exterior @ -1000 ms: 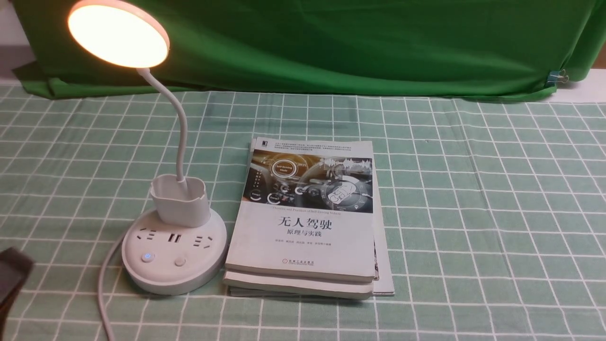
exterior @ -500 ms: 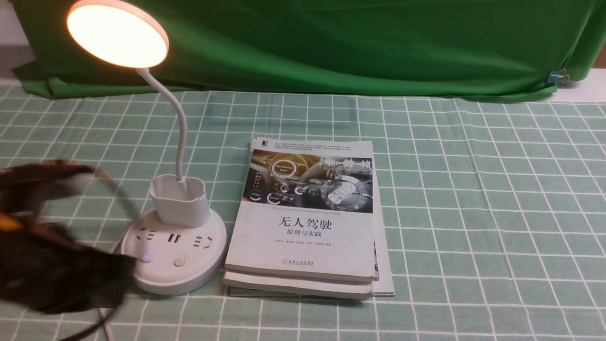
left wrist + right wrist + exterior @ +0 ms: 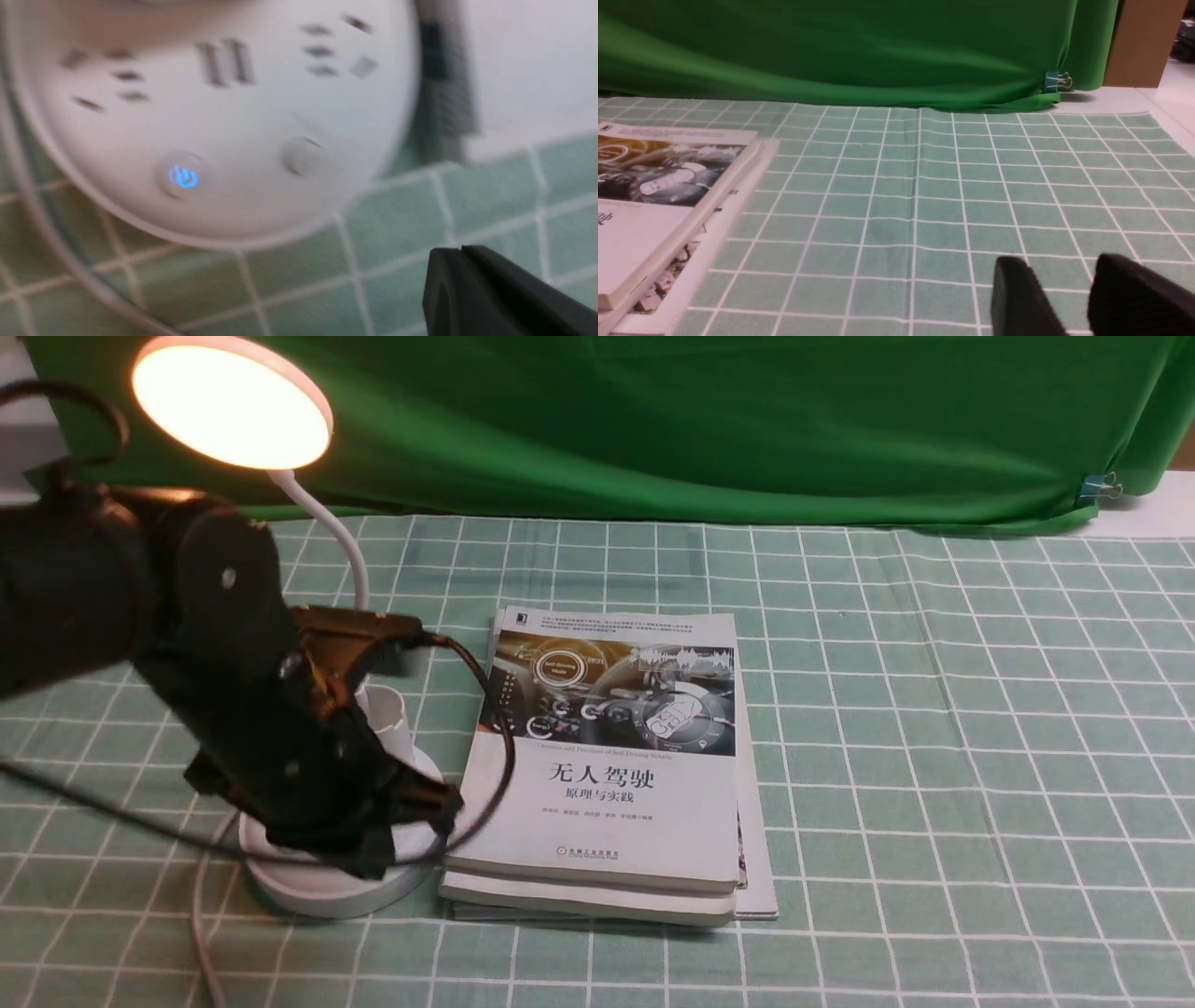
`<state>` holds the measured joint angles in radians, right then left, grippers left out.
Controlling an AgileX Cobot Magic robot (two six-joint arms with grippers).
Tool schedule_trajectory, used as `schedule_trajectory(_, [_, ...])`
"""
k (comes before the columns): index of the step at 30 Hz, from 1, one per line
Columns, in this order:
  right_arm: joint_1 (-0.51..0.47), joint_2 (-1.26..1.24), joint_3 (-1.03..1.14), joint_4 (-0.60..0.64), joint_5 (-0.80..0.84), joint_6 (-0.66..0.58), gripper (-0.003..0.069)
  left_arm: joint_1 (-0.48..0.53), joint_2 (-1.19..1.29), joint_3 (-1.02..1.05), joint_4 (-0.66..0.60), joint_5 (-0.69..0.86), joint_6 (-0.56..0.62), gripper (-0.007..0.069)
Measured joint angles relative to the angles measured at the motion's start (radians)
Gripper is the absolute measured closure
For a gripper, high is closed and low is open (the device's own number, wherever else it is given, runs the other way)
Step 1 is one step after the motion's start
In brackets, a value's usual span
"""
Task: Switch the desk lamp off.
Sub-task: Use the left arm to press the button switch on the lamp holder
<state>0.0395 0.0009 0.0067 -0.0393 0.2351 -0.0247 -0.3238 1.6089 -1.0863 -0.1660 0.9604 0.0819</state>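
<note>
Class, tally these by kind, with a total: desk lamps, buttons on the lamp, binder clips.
White gooseneck desk lamp: 1
Round white buttons, one glowing blue, one unlit: 2
Blue binder clip with wire handles: 1
Total: 4

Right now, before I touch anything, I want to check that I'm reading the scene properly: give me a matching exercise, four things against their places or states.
1. lamp head
2. power symbol
3. book stack
4. binder clip

A. on the green cloth
B. glowing blue
C. right of the lamp base
D. lit, warm white

Pairs: 1-D, 2-B, 3-C, 4-A
</note>
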Motion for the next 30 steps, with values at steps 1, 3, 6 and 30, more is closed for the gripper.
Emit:
schedule_trajectory(1, [0.000,0.000,0.000,0.000,0.000,0.000,0.0417,0.009,0.012,-0.011,0.004,0.003,-0.001,0.0624])
schedule_trajectory(3, [0.000,0.000,0.000,0.000,0.000,0.000,0.0417,0.026,0.035,-0.032,0.016,0.003,-0.003,0.0624])
schedule_trajectory(6, [0.000,0.000,0.000,0.000,0.000,0.000,0.0417,0.031,0.051,-0.044,0.041,0.004,-0.003,0.0624])
schedule_trajectory(30, [0.000,0.000,0.000,0.000,0.000,0.000,0.0417,0.034,0.154,-0.057,0.080,-0.033,0.013,0.0624])
